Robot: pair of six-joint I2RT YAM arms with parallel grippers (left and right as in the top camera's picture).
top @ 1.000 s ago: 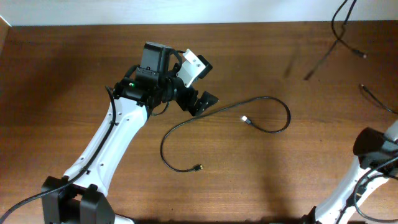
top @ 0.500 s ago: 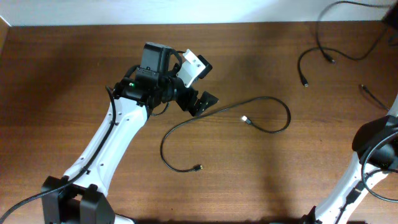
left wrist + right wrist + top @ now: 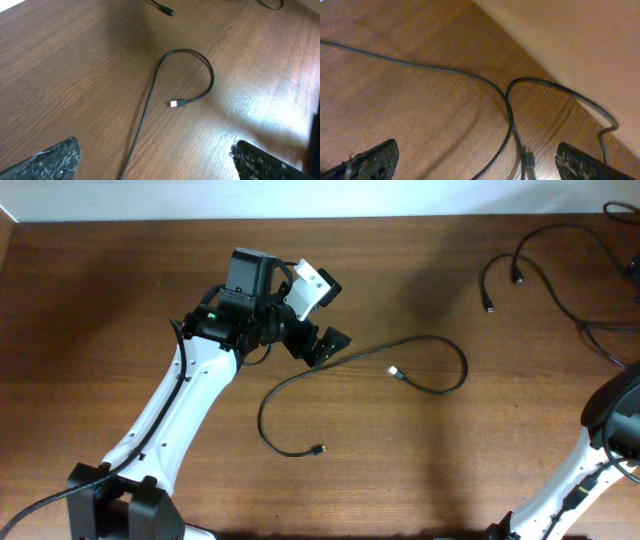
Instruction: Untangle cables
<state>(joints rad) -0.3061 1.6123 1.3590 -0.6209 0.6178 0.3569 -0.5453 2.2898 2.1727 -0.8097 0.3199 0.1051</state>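
One loose black cable (image 3: 430,336) lies on the table's middle, curling from a small plug (image 3: 318,448) round to a white-tipped plug (image 3: 393,370). My left gripper (image 3: 322,342) hovers open over its left stretch. In the left wrist view the same cable (image 3: 150,95) runs down between the fingers (image 3: 55,160) of the left gripper (image 3: 155,170), untouched. More cables (image 3: 484,280) sprawl at the back right. The right wrist view shows two of them crossing (image 3: 509,112) under my open right gripper (image 3: 477,167), with a plug (image 3: 527,160) between the fingers; nothing is held.
Wooden table (image 3: 120,300) with a pale wall along its far edge (image 3: 560,40). The right arm's elbow (image 3: 612,412) stands at the right edge, its gripper past the overhead frame. Left arm base (image 3: 120,505) sits at the front left.
The right gripper has opened and let go of the back-right cables, which dropped and spread on the table. The right arm swung further right. Left arm and middle cable have not moved.
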